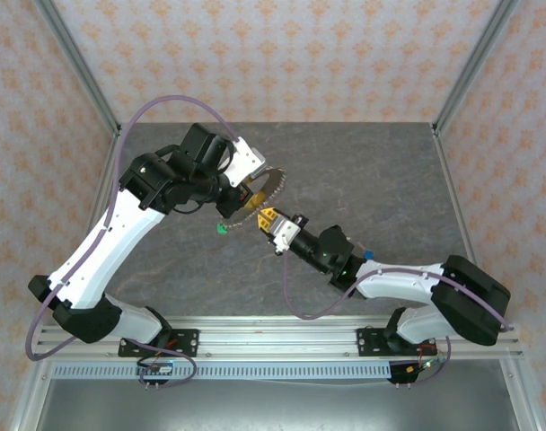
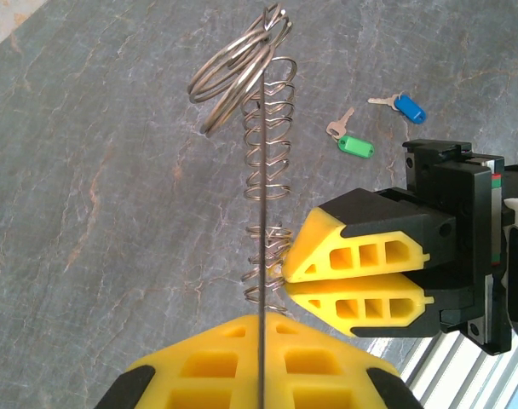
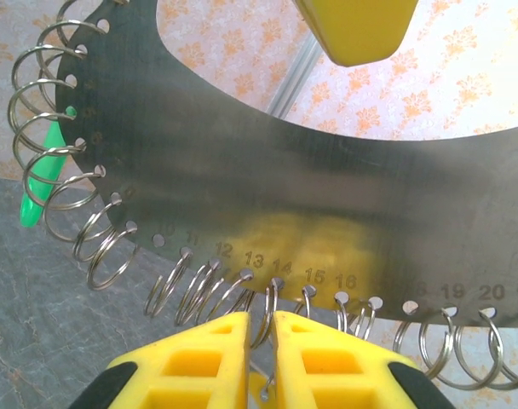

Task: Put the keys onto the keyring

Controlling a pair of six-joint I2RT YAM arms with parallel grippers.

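Nearest to me, the right fingers [image 3: 199, 362] had drawn almost together around one split ring [image 3: 266, 311], its wire still loose in the thin slit between the yellow pads. That ring hung from the hole stamped 14 on the lower edge of the keyring [image 3: 327, 179]. The keyring was a flat grey metal band with numbered holes, fringed all round with more small wire rings, and it was held up off the desk [image 2: 114, 170].

Just beyond, the left fingers [image 2: 216, 366] were clamped on the keyring's edge. From the left wrist I saw the band edge-on as a thin upright line rising out of them, with the rings coiled along it and the right fingers touching those rings from the side.

Farther off, two keys lay flat on the desk near each other, apart from the keyring: the green-tagged key [image 2: 354, 146] and, behind it, the blue-tagged key [image 2: 406, 106].
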